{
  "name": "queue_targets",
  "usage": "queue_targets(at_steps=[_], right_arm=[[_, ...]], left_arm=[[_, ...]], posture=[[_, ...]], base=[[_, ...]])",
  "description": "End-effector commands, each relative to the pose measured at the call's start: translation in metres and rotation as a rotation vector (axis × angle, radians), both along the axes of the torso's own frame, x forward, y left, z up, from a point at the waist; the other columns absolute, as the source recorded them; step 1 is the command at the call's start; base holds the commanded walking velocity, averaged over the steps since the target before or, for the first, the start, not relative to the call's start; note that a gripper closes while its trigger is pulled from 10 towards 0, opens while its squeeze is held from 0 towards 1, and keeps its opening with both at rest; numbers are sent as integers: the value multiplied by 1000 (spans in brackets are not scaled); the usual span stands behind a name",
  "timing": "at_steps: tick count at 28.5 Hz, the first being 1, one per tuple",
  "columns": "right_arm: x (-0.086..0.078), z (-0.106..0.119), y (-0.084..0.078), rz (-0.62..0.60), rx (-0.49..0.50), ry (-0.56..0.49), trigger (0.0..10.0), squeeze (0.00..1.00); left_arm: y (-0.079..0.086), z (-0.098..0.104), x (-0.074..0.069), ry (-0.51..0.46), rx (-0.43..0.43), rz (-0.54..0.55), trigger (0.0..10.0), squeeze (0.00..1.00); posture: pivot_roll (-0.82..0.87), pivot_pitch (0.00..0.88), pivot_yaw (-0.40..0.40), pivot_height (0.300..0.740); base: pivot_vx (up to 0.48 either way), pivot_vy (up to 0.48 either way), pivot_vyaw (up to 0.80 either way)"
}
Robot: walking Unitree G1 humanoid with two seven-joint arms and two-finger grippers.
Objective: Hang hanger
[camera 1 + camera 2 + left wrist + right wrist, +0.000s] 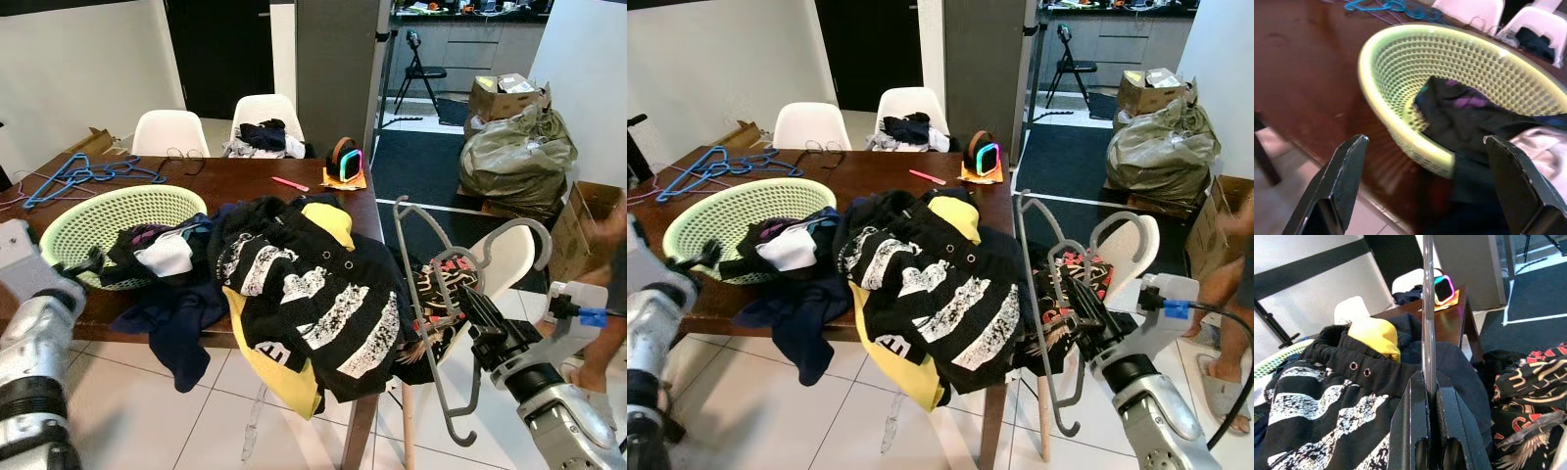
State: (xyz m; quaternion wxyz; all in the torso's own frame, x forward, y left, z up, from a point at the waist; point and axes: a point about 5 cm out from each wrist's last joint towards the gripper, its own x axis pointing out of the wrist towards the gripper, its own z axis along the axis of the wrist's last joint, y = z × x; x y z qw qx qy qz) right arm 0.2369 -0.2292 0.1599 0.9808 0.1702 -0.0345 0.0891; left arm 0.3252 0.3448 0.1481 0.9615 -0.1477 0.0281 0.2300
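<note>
My right gripper [468,305] is shut on a grey plastic hanger [423,304], holding it upright beside the table's right corner; in the right wrist view the hanger bar [1428,308] rises from between the closed fingers [1413,426]. A black-and-white striped garment [313,294] with a yellow one under it drapes over the table edge, just left of the hanger. My left gripper [1427,196] is open, hovering at the near rim of a green laundry basket [108,217] that holds dark clothes.
Blue hangers [78,176] lie at the dark wooden table's [245,181] far left. A white chair [509,259] with patterned clothing stands right of the table. A person's foot [1220,377] is at the far right. Cardboard boxes and a bag [517,152] stand behind.
</note>
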Motion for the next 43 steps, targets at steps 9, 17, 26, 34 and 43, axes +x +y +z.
queue_targets(at_steps=[9, 17, 26, 34, 43], right_arm=[[-8, 9, -3, 7, 10, 4, 10000, 0], [-13, 12, -5, 12, 0, 17, 10000, 0], [-20, 14, -7, 27, -9, 45, 10000, 0], [-21, 16, -6, 34, -7, 54, 10000, 0], [-23, 16, -7, 35, -4, 60, 10000, 0]], left_arm=[[-24, 27, 32, 48, 237, -187, 10000, 0], [-43, 29, 44, 113, 353, -256, 10000, 0], [-51, 19, 48, 191, 384, -285, 10000, 0], [-49, 13, 46, 230, 353, -303, 10000, 0], [-46, 0, 41, 287, 280, -332, 7686, 0]], posture=[[-161, 0, 27, 740], [-178, 0, 8, 740], [-181, 0, -10, 740], [-171, 10, -15, 740], [-165, 12, -9, 740]], base=[[0, 0, 0], [0, 0, 0], [0, 0, 0], [0, 0, 0], [0, 0, 0]])
